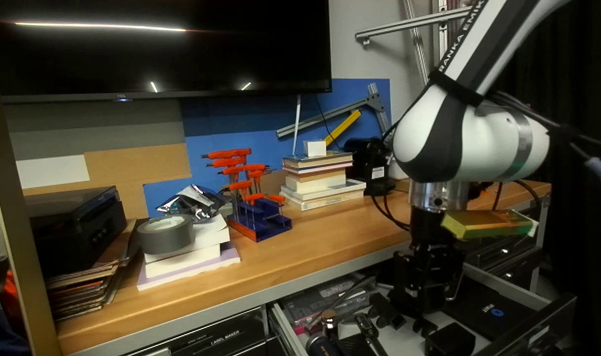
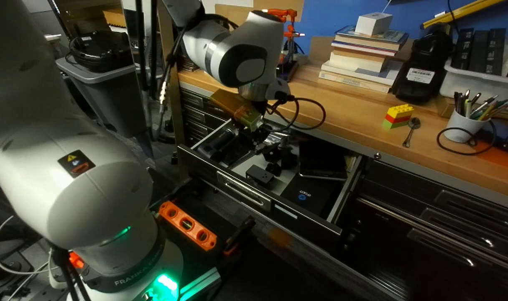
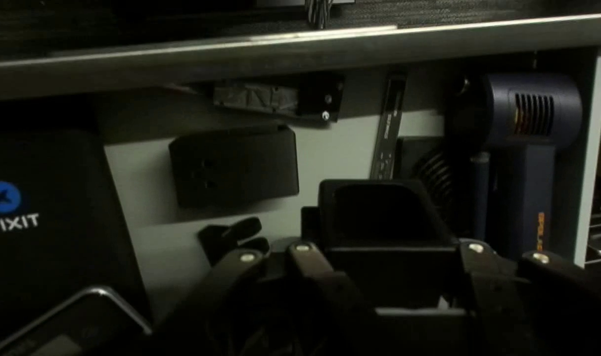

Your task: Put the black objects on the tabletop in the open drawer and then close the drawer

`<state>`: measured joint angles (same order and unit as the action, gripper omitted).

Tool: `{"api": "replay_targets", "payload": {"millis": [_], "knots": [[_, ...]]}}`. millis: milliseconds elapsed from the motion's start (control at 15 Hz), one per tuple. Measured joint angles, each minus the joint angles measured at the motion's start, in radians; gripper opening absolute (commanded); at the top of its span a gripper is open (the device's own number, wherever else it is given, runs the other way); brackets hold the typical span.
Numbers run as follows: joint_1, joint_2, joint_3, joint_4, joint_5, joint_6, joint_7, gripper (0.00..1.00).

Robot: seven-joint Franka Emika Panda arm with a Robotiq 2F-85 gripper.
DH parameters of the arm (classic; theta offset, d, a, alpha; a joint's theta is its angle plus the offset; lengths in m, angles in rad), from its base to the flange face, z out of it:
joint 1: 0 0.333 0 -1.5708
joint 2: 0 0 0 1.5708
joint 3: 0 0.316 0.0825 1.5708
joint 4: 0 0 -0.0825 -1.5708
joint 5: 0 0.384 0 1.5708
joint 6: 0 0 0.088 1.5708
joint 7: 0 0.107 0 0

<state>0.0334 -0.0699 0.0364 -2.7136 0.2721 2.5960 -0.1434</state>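
My arm (image 1: pixel 471 143): white, black bands. Gripper (image 3: pixel 389 247) black; the box (image 3: pixel 379 212) it grips, plain black too. Counter (image 1: pixel 325 237) light-brown wood. Toward its back edge I get a dark-blue rack (image 1: pixel 275 217), one side red-orange, T-handles (image 1: pixel 228 162) red-orange, plus books (image 1: pixel 320 183), mostly cream and white. Nearer the front edge: tape roll (image 1: pixel 166 237) grey, toy bricks (image 2: pixel 398 117) in yellow, red, green bands, spoon (image 2: pixel 408 133) silver. Drawer (image 2: pixel 203 167) front black, floor pale. Inside I see a case (image 3: pixel 38 252), black, white lettering, round blue logo; a block (image 3: pixel 233 168), black; a vented gadget (image 3: pixel 532 113), navy, orange lettering.
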Motion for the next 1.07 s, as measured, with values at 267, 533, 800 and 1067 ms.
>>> {"api": "replay_targets", "payload": {"millis": [267, 533, 800, 1067], "knots": [[0.042, 0.034, 0.019, -0.049, 0.002, 0.123, 0.012, 0.25], [0.075, 0.099, 0.054, -0.047, 0.035, 0.200, 0.012, 0.25], [0.080, 0.160, 0.087, -0.047, 0.059, 0.262, 0.018, 0.25], [0.077, 0.222, 0.107, -0.046, 0.068, 0.347, 0.037, 0.25]]}}
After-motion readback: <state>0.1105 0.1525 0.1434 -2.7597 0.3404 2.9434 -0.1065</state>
